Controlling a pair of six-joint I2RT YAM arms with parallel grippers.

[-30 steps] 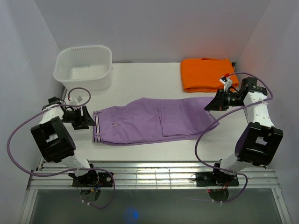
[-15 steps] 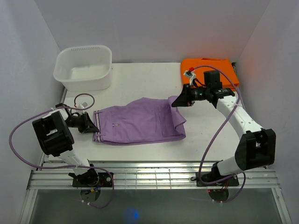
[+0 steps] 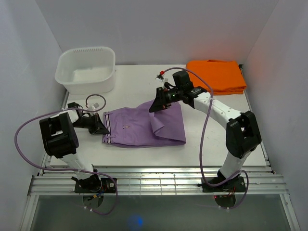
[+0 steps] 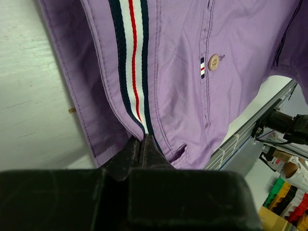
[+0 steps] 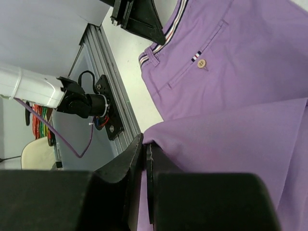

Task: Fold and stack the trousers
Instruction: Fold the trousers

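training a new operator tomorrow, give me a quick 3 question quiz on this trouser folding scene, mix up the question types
1. True or false: the left gripper is shut on the striped waistband of the light purple soft cloth trousers.
2. What does the right gripper hold? A: the waistband. B: an edge of the trousers' leg part, raised over the lower layer. C: nothing, it is open.
3. Short answer: what stands at the back left, away from both arms?

Key
1. True.
2. B.
3. The white rectangular plastic tub.
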